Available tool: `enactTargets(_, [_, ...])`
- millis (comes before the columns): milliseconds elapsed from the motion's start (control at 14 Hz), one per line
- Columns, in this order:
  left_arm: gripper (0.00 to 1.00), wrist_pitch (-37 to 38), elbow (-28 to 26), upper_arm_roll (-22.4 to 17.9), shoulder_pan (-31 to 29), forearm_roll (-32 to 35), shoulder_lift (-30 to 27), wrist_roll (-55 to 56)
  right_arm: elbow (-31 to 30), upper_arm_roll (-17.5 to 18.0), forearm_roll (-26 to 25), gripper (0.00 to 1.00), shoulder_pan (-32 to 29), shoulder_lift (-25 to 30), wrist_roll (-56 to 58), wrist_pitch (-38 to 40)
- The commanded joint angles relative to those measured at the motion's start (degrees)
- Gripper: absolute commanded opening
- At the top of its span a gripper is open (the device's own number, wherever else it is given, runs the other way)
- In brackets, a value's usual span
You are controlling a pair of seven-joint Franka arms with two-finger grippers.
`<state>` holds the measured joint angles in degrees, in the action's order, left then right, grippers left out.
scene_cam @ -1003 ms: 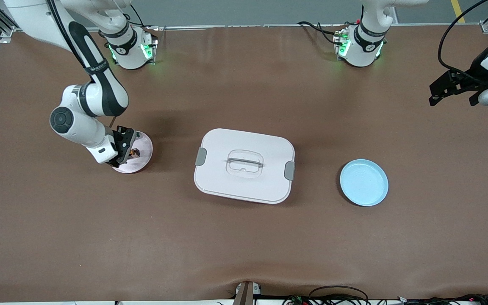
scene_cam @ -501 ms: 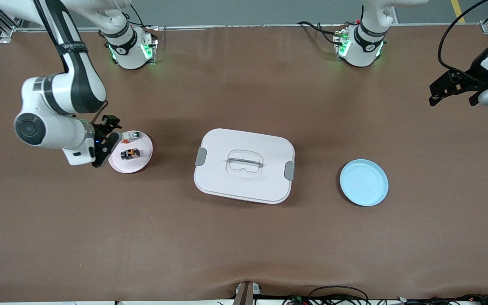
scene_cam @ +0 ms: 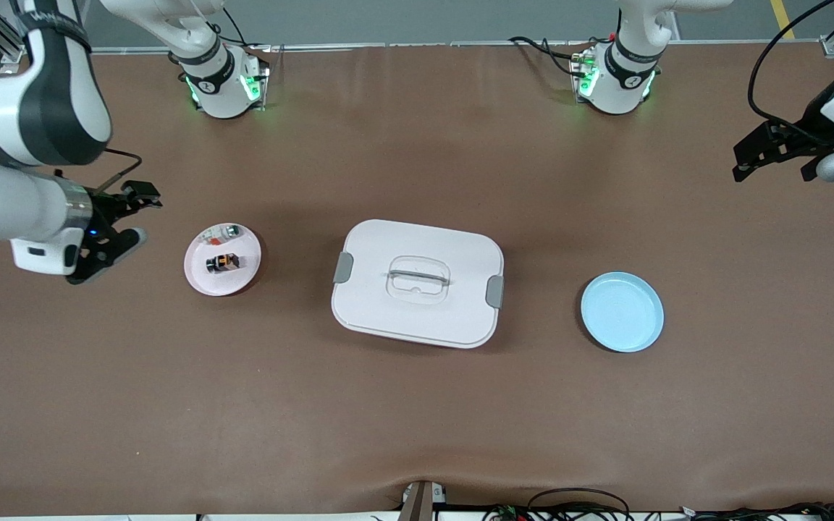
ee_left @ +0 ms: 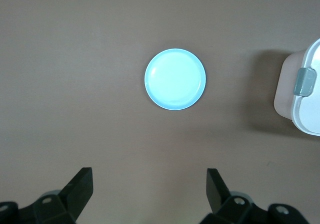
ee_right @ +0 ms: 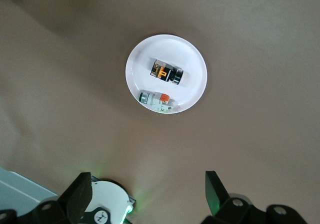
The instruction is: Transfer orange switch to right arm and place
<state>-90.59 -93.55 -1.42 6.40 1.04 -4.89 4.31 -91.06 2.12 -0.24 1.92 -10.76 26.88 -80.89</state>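
Two arms, two plates, one lidded box (scene_cam: 417,283); no legible writing. The right gripper (scene_cam: 114,230) hangs spread and empty near the pink plate (scene_cam: 200,278), which holds one orange switch (scene_cam: 222,262) and one silver-white part (scene_cam: 224,232). One blue plate (scene_cam: 621,312). The left gripper (scene_cam: 775,152) waits, spread, empty.

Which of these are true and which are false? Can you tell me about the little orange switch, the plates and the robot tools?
1. The orange switch lies on the pink plate. True.
2. The right tool holds the switch. False: it is open and empty, beside the pink plate.
3. The blue plate is empty. True.
4. The white box has its lid off. False: the lid is on.
5. The left tool is shut. False: it is open and waits at the table's edge.
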Motion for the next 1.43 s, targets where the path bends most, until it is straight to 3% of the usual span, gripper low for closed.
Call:
enactTargets(0, [1.0,-0.29,-0.32,-0.08,-0.42,-0.43,-0.47,-1.15,6.33,0.78,-0.73,1.0,-1.65,-0.76,-6.55,4.68])
enactTargets(430, [1.0,-0.02,-0.23,-0.08,-0.33,-0.43,-0.56,-1.06,11.69,0.78,-0.2,1.0,-5.43,-0.05,-18.25,7.58])
enactTargets(931, [1.0,1.03,-0.32,0.27,0.02,-0.43,-1.17,-1.06,17.74,0.17,-0.64,1.0,-7.8,0.03,-17.92,13.56])
enactTargets(1361, [1.0,1.3,-2.95,1.15,-0.07,-0.43,-4.07,-1.06,19.34,0.96,-3.81,1.0,-4.2,0.74,-18.35,12.42])
